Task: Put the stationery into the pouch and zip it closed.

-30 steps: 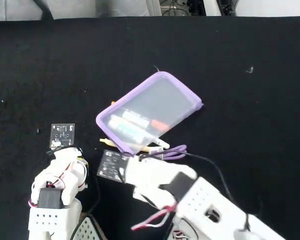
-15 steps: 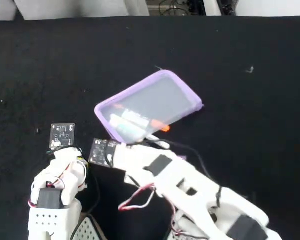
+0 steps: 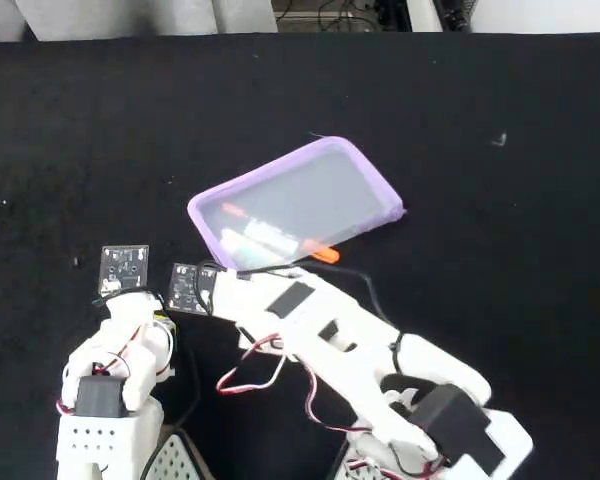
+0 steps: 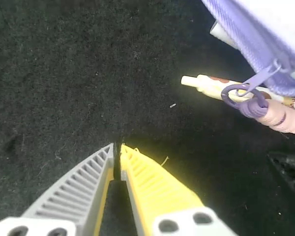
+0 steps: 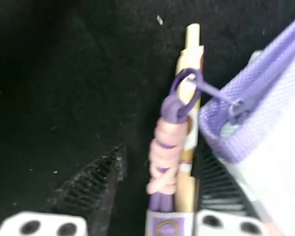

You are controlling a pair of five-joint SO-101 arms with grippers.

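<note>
On the black table the pouch lies mid-table, its near edge hidden under the right arm, where the right gripper spreads its jaws around a loose pen and zip cord, while the left gripper hangs nearby, jaws pressed together.

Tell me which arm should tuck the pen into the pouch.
Right, likely. The right gripper straddles the pen and zipper pull beside the pouch; the left gripper sits shut over the table, farther off.
</note>
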